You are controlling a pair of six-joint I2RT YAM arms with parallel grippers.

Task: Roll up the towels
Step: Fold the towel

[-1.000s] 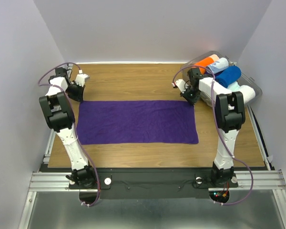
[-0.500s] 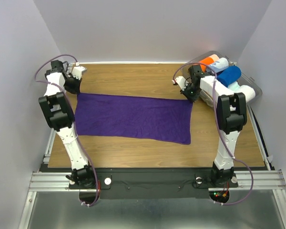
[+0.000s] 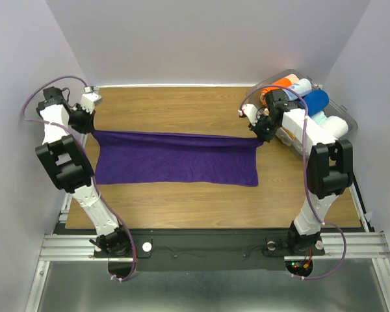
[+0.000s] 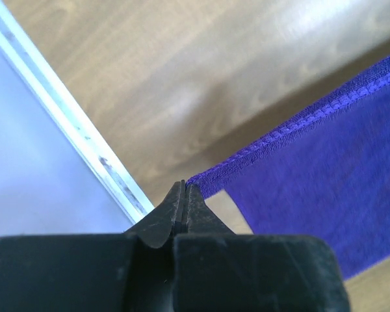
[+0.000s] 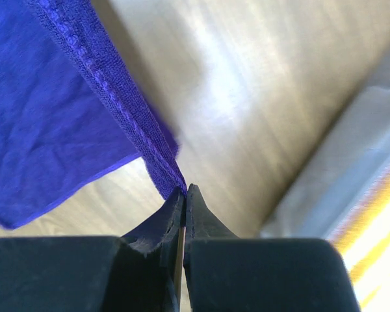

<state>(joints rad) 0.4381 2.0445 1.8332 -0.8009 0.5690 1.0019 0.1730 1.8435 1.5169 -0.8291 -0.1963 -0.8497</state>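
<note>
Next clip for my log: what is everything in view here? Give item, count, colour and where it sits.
purple towel: one, dark purple, spread across the table's middle, far edge raised taut between both end effectors.
blue roll: one, royal blue, in the bin.
orange roll: one, orange, at the bin's far end.
pale blue roll: one clearly seen, pale blue, beside the orange roll.
white roll: one, white, at the bin's near end.
bin: one, clear, at the table's far right corner.
table: one, wood-grain.
left end effector: black, shut on the towel's far left corner.
right end effector: black, shut on the towel's far right corner.
</note>
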